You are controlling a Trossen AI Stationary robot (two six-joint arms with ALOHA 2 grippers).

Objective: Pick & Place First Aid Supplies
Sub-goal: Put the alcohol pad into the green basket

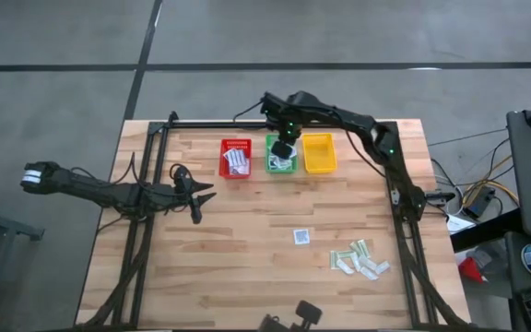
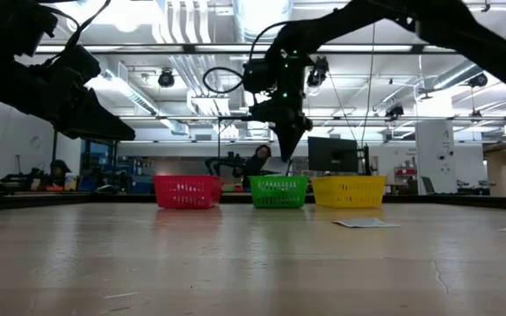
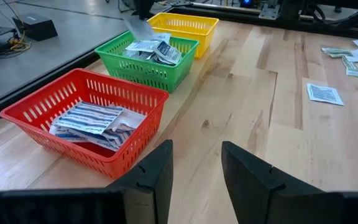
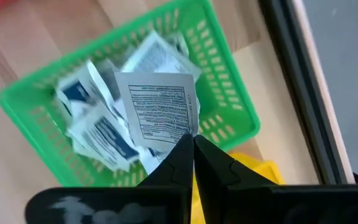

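high view: right gripper (image 1: 285, 148) hangs over the green basket (image 1: 281, 155), fingers pinched together on a square white packet (image 4: 159, 107) printed with blue text, packet suspended above the similar packets piled in that basket. red basket (image 1: 236, 158) beside it holds oblong blue-striped packets (image 3: 92, 121); yellow basket (image 1: 319, 153) stands on the green basket's other side. left gripper (image 1: 194, 192) waits over the table (image 1: 247, 249) well apart from the baskets, fingers spread, nothing between them. one square packet (image 1: 301, 236) lies alone mid-table; pale green-beige strips (image 1: 359, 259) lie in a loose cluster near the right edge.
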